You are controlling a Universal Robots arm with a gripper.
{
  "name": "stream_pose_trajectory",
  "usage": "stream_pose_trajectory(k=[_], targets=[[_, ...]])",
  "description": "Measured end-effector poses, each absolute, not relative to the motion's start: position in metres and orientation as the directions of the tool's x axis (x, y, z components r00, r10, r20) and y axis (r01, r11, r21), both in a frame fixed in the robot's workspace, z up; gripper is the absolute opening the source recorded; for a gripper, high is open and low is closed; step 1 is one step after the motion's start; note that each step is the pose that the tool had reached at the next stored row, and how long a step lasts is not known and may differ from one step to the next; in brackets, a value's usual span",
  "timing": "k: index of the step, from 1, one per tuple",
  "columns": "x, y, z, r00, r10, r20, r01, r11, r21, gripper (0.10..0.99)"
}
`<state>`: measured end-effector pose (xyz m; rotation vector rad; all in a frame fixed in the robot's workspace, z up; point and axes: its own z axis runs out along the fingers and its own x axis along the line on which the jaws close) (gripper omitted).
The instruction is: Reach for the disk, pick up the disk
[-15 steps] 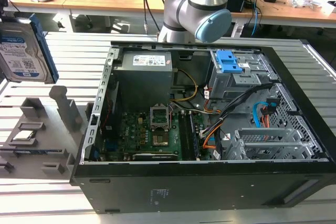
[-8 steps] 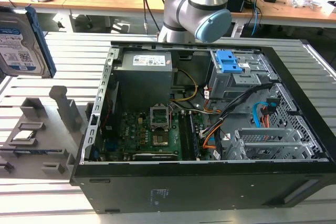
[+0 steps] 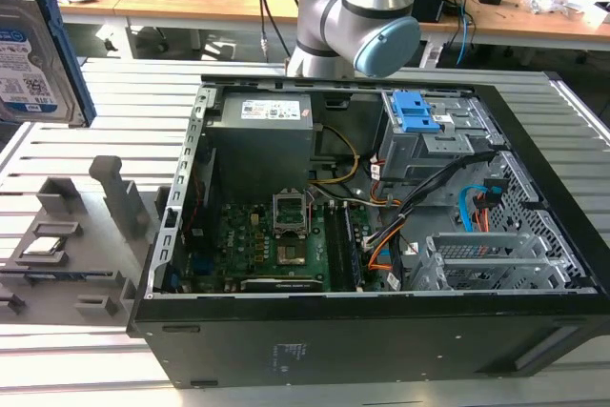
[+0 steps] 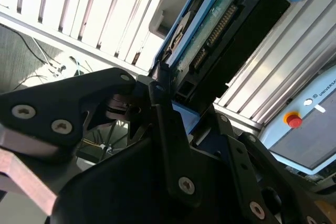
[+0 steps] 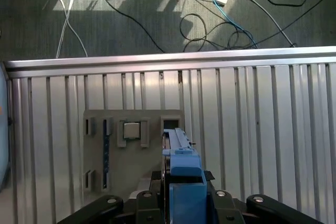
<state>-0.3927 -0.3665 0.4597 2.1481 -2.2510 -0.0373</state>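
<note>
Silver-grey disk (image 3: pixel 33 54) in its blue bracket: you find it at ten o'clock in the exterior view, standing on edge and clear of the slatted table (image 3: pixel 114 102). Your hand (image 4: pixel 167 90) is closed on it. In the second wrist view a black finger (image 4: pixel 160 93) presses the disk's (image 4: pixel 210 30) edge, with the circuit-board face showing. The first wrist view looks along the bracket (image 5: pixel 181 166) to the grey fixture tray (image 5: pixel 131 182) below, where a small square chip (image 5: pixel 130 129) sits in one pocket. In the exterior view the open computer case (image 3: pixel 381 331) spans centre to four o'clock, and the arm (image 3: pixel 357 16) rises at twelve o'clock.
</note>
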Motion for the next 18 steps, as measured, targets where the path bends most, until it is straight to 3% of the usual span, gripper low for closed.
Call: stream_pose_trajectory(k=[18], targets=[[-0.393, -0.366, 0.515, -0.047, -0.999, 0.005, -0.998, 0.047, 0.039, 0.369]])
